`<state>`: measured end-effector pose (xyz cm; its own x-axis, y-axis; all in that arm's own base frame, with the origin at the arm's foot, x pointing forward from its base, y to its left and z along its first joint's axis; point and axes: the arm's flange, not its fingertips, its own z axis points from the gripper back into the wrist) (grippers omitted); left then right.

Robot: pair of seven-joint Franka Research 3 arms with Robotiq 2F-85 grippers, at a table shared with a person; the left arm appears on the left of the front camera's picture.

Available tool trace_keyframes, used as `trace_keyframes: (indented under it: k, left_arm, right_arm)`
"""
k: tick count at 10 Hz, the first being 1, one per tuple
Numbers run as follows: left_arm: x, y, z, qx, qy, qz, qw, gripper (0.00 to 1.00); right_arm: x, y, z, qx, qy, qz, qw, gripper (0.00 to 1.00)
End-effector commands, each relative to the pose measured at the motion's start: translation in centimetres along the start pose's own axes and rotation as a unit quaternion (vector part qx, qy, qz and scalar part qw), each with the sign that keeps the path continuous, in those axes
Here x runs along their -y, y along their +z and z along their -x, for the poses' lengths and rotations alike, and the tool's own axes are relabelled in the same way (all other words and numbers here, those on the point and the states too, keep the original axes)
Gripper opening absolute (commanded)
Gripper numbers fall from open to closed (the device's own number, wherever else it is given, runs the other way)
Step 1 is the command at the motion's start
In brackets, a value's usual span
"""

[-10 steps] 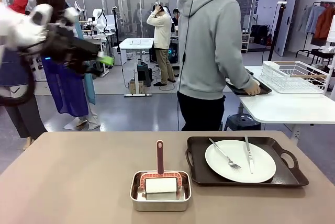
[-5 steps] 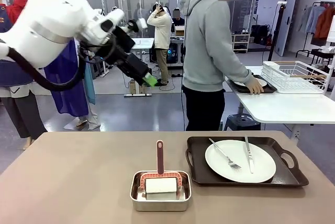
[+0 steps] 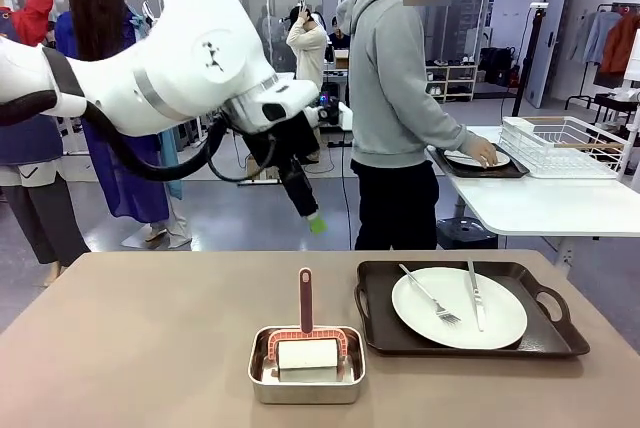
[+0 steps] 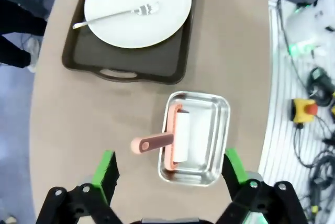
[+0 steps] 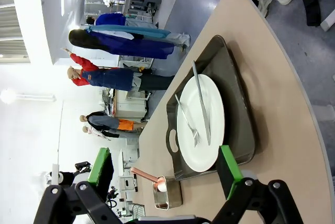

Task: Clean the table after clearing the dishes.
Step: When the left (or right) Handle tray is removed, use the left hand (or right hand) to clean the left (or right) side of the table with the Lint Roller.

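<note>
A steel pan (image 3: 306, 392) holding a roller (image 3: 307, 353) sits just beside the tray (image 3: 376, 334).

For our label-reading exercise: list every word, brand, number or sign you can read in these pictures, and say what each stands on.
None can be read. The round white plate, dark brown handled tray, shiny steel rectangular pan and pink-handled roller carry no print.
The yellow box with a red button shows no legible marking.

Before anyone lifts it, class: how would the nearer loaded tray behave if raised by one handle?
The tray looks rigid; sagging seems unlikely. Tilted, the loose fork and knife would likely slide across the smooth plate, which looks breakable.
</note>
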<state>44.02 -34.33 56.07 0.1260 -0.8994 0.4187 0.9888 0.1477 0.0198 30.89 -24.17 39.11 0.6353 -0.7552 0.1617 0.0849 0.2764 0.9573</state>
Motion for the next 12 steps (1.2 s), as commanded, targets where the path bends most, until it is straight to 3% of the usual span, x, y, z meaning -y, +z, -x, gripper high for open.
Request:
trace_keyframes:
  k: [1, 5, 7, 9, 12]
  left_arm:
    - [-0.8, 1.1, 0.4, 0.016, 0.032, 0.012, 0.999, 1.0]
    - [-0.7, 0.5, 0.4, 0.008, 0.018, 0.0, 1.0, 1.0]
    - [-2.2, -1.2, -0.1, -0.035, -0.039, -0.022, 0.998, 1.0]
    - [-2.9, -3.8, -0.9, -0.096, -0.08, -0.003, 0.992, 1.0]
    - [-4.1, -7.2, -0.7, -0.136, -0.092, 0.033, 0.986, 1.0]
  right_arm:
    - [-0.2, 0.1, 0.1, 0.0, 0.002, -0.003, 1.0, 1.0]
    - [-0.2, 0.1, 0.1, 0.0, 0.002, -0.003, 1.0, 1.0]
    - [-0.2, 0.1, 0.1, 0.0, 0.002, -0.003, 1.0, 1.0]
    - [-0.2, 0.1, 0.1, 0.0, 0.002, -0.003, 1.0, 1.0]
    - [-0.2, 0.1, 0.1, 0.0, 0.002, -0.003, 1.0, 1.0]
